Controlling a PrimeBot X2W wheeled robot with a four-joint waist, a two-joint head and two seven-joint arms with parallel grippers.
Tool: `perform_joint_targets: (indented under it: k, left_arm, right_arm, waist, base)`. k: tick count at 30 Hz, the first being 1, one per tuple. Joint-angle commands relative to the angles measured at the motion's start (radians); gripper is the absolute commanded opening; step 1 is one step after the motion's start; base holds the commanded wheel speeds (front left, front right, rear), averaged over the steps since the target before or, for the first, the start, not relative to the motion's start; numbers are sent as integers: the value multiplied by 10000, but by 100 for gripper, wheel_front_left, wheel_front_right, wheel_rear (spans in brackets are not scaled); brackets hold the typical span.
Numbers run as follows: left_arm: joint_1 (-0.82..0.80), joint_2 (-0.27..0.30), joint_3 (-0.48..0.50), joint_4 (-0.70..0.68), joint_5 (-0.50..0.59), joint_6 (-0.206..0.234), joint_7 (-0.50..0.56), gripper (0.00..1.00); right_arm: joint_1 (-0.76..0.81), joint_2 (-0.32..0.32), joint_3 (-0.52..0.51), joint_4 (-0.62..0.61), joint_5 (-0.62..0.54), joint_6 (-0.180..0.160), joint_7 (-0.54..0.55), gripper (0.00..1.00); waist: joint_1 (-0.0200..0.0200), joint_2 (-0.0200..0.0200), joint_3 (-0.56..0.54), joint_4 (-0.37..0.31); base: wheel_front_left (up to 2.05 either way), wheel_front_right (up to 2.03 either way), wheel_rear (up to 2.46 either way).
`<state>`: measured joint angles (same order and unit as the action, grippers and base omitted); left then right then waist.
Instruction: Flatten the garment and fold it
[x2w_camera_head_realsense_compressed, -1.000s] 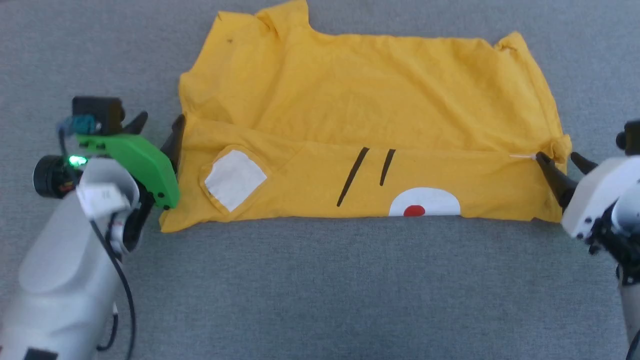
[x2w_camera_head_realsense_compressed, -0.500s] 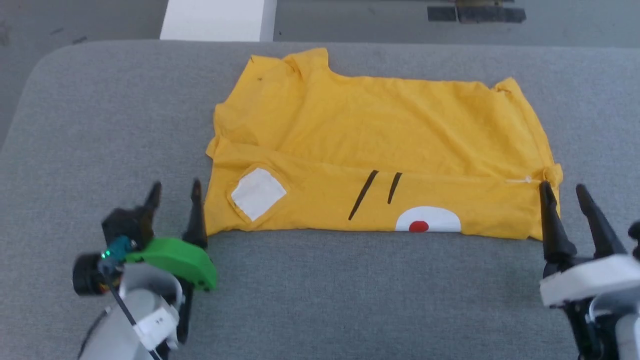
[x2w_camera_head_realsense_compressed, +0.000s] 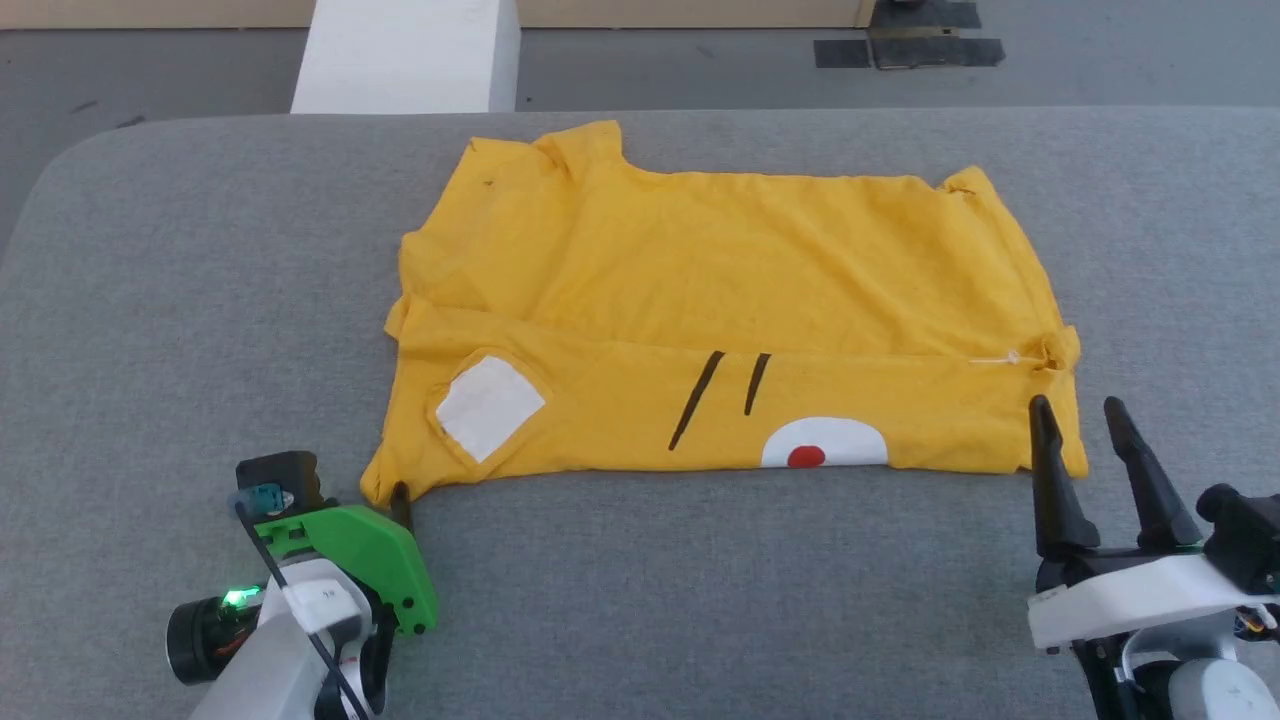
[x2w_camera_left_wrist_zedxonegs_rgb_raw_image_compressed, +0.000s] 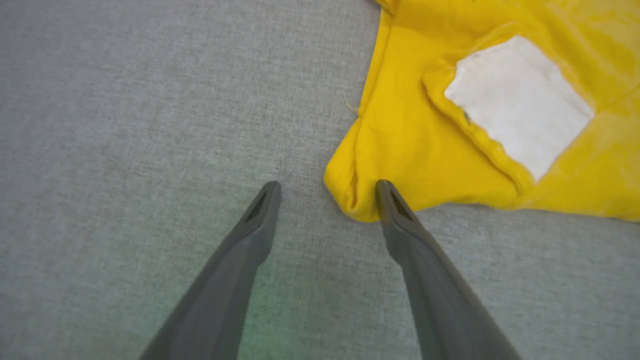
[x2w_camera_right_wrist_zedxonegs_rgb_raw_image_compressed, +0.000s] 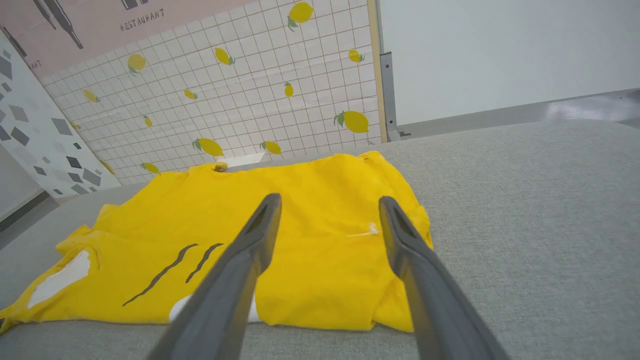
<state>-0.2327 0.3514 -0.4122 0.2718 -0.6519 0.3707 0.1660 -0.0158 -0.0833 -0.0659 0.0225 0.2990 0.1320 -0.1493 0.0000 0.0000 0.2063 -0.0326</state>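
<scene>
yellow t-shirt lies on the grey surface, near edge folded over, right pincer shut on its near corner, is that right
No: the right pincer is open, its fingers spread apart and gripping nothing, by the yellow T-shirt's near corner. The right wrist view shows it. The rest holds.

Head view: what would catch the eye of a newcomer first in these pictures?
The bright yellow T-shirt lies partly folded in the middle of the grey fabric surface, its near flap showing a white sleeve patch and a red spot on white. The left gripper and right gripper stand open at its two near corners.
</scene>
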Motion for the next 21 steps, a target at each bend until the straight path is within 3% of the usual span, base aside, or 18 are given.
perform_joint_targets:
  k: [1,4,5,6,7,16,21]
  left_arm:
    - [-43,-11,-26,82,-133,45,273,100]
    - [-77,-59,-104,224,-415,-47,861,100]
    - [-69,-53,-190,259,-502,-137,1113,88]
    - [-74,-42,-228,253,-548,-194,1229,63]
    - [-88,-33,-250,206,-590,-287,1263,0]
    - [-118,-17,-184,11,-548,-493,671,0]
    - [-186,-74,-239,13,-530,-567,529,0]
  right_arm:
    - [-10,30,68,58,-76,-13,-69,100]
    - [-36,33,166,125,-96,-13,-106,100]
    - [-33,37,191,154,-101,-13,-106,100]
    - [-29,41,207,175,-108,-13,-94,100]
    - [-31,45,222,198,-126,-13,-78,100]
    - [-671,177,-468,764,-505,-13,484,100]
    - [-1455,297,-1602,1853,-937,-13,2529,100]
  waist:
    - [0,0,-11,-110]
    - [0,0,-19,-193]
    - [0,0,-23,-219]
    - [0,0,-22,-235]
    - [0,0,-19,-252]
    - [0,0,36,-204]
    - [0,0,109,-68]
  base:
    - [0,0,0]
    - [0,0,0]
    - [0,0,0]
    - [0,0,0]
    - [0,0,0]
    - [0,0,0]
    - [0,0,0]
